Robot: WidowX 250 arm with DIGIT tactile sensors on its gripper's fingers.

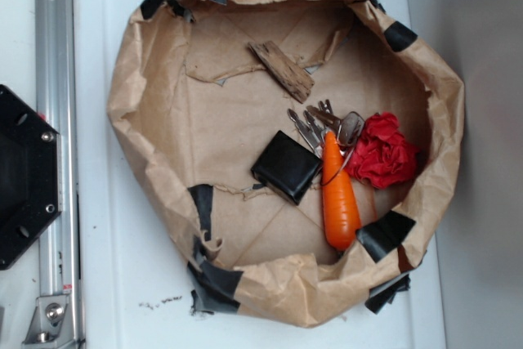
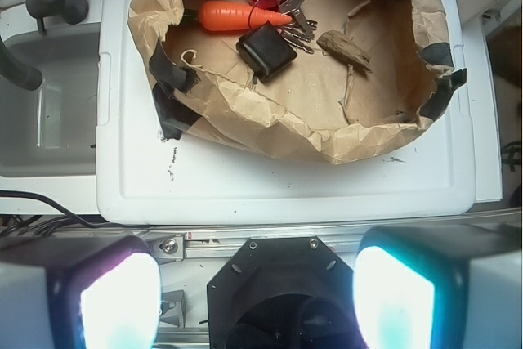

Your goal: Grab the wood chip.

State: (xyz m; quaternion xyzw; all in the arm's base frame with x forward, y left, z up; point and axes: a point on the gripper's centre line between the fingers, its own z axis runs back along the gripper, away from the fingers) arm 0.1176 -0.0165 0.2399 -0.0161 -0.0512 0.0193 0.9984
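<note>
- Exterior view: rough brown wood chip [image 1: 282, 70] lies flat on the floor of the crumpled brown paper basket [image 1: 131, 79], up from the black square pouch [image 1: 285, 167] and apart from it. Bunch of metal keys [image 1: 320, 124] sits between them, touching the orange plastic carrot [image 1: 339, 194]; the red crumpled cloth [image 1: 384, 151] lies beside the carrot.
- Wrist view: gripper [image 2: 257, 288] hangs well back from the basket, over the white lid's [image 2: 286, 190] edge, its two pale pads [image 2: 121, 300] spread wide with nothing between. Wood chip [image 2: 344, 48] rests just right of the pouch [image 2: 266, 51].

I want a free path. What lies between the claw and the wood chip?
In the wrist view, the paper wall stands between the claw and the wood chip; then bare paper floor.
</note>
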